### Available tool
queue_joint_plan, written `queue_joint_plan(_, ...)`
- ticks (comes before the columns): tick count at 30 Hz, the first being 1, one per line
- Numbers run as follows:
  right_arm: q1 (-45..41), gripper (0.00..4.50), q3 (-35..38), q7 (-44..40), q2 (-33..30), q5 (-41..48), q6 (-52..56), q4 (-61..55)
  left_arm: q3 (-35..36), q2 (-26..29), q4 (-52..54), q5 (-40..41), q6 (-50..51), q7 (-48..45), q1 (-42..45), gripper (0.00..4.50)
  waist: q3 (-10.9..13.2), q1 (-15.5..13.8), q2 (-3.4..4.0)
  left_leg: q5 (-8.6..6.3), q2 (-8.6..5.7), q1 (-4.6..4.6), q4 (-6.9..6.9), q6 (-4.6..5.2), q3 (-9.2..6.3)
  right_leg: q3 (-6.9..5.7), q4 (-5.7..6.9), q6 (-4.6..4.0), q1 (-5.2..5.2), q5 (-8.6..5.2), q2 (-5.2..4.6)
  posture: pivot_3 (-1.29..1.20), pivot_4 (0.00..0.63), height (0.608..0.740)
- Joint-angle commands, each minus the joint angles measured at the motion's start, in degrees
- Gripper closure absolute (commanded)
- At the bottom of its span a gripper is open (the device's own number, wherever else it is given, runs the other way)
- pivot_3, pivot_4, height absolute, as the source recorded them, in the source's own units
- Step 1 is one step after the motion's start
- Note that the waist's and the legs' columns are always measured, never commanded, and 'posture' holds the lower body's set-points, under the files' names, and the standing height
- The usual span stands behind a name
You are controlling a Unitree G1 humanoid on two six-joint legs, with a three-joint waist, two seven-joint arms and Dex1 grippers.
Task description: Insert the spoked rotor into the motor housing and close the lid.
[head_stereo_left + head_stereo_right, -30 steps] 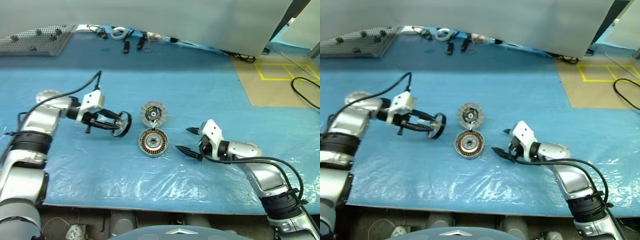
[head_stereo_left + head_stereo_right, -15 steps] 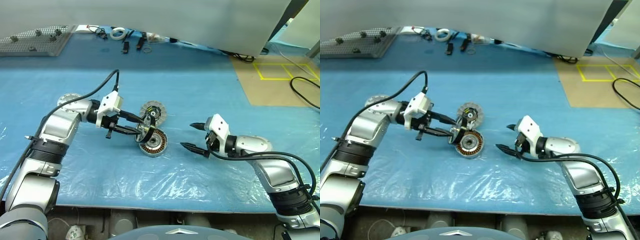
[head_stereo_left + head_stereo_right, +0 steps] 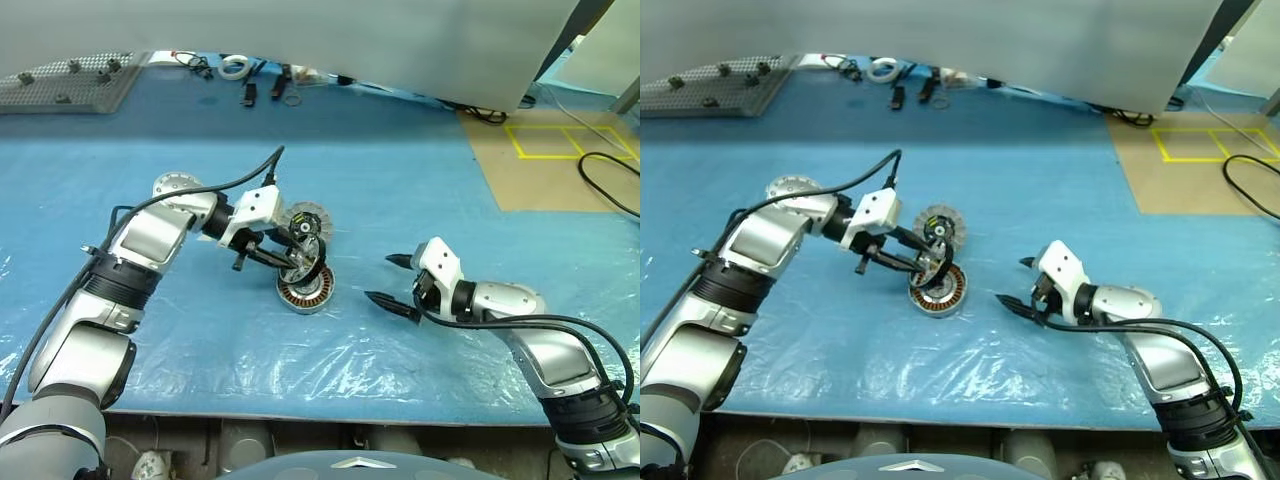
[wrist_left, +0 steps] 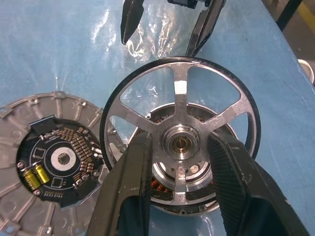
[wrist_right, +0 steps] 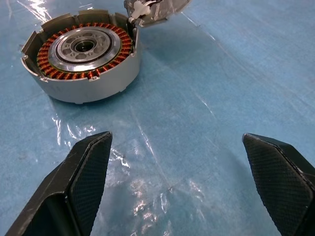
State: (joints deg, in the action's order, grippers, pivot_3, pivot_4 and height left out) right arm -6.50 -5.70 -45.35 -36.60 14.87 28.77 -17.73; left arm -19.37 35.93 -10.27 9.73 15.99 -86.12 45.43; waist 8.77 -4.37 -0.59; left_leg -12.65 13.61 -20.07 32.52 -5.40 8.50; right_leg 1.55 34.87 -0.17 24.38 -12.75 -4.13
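Insert step: left gripper [image 4: 179, 172] pinching spoked rotor [image 4: 181, 140] at its hub, tilted over motor housing [image 5: 82, 56]. Lid [image 4: 47, 164] just beside, electronics face up. Right gripper [image 3: 390, 279] spread wide, empty. Next I'd level rotor, center on housing, lower.

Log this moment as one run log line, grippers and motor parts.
left gripper: shut on spoked rotor, held over motor housing | right gripper: open, empty, beside housing | lid: on blue sheet touching housing | rotor: not seated
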Motion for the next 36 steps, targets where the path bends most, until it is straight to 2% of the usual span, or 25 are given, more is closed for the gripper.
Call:
queue_joint_plan(1, -0.2, 0.0, 1.4, 0.5, -0.2, 0.3, -0.7, -2.4, -0.7, 0.5, 2.0, -0.6, -0.2, -1.1, 1.5, 3.12, 0.0, 0.0, 0.0, 0.0, 0.0, 0.0, 0.02, 0.0, 0.0, 0.0, 0.01, 0.0, 0.0, 0.0, -0.02, 0.0, 0.15, 0.74)
queue_joint_plan(18, -0.3, 0.0, 0.7, 1.1, 0.2, -0.1, -0.9, -2.0, -2.0, 0.5, 0.9, -4.2, -3.3, -1.2, -0.6, 3.12, 0.0, -0.1, 0.0, 0.06, 0.0, 0.01, 0.1, 0.1, 0.0, -0.01, 0.08, 0.0, -0.01, 0.0, -0.03, 0.0, 0.15, 0.74)
queue_joint_plan(36, -0.1, 0.0, 0.4, 1.1, 0.2, -0.3, -0.6, -2.5, -2.2, -1.5, 1.0, -4.0, -3.0, 0.1, -1.2, 3.12, 0.0, -0.1, 0.0, 0.06, 0.0, 0.01, 0.2, 0.1, 0.0, 0.01, 0.2, 0.0, -0.02, 0.0, -0.04, 0.0, 0.15, 0.74)
